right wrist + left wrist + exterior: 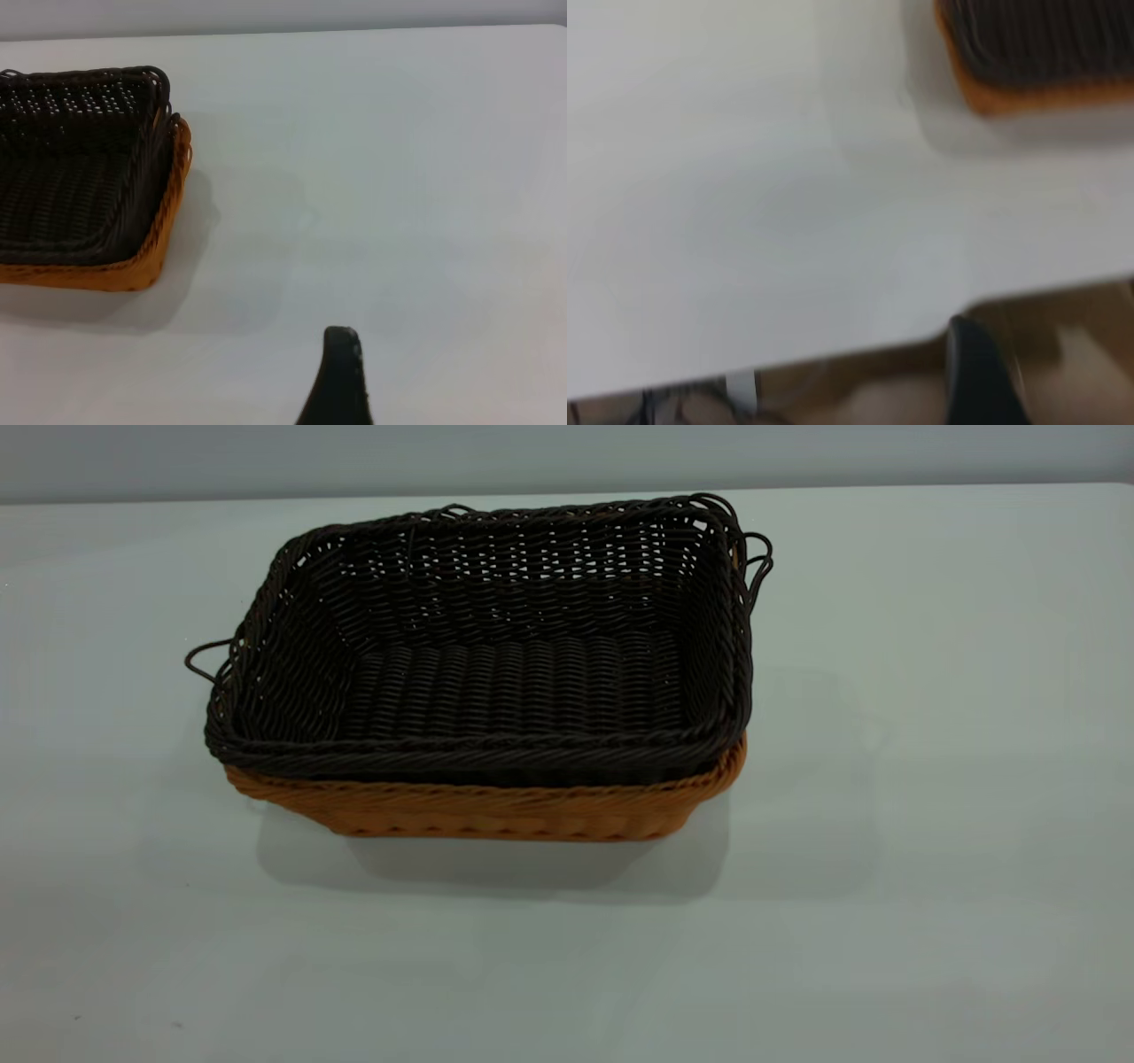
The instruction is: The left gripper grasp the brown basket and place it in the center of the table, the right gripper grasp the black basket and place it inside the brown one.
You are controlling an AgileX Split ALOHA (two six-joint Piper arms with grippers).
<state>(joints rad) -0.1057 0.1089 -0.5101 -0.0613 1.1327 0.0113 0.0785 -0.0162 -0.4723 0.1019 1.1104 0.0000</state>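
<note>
The black basket [496, 655] sits nested inside the brown basket [496, 810] on the white table [921, 886], its rim slightly above the brown rim. Neither gripper shows in the exterior view. In the right wrist view only one black finger [341, 376] of the right gripper shows, over bare table and well apart from the baskets [84, 177]. In the left wrist view one black finger [979, 372] of the left gripper shows, beyond the table's edge, far from the basket corner [1036, 84]. No second finger stands near either one, and both grippers hold nothing.
The table edge [859, 350] runs across the left wrist view, with brown floor beyond it. A grey wall [567, 456] stands behind the table's far edge. The basket's thin wire handles [205, 662] stick out at its short ends.
</note>
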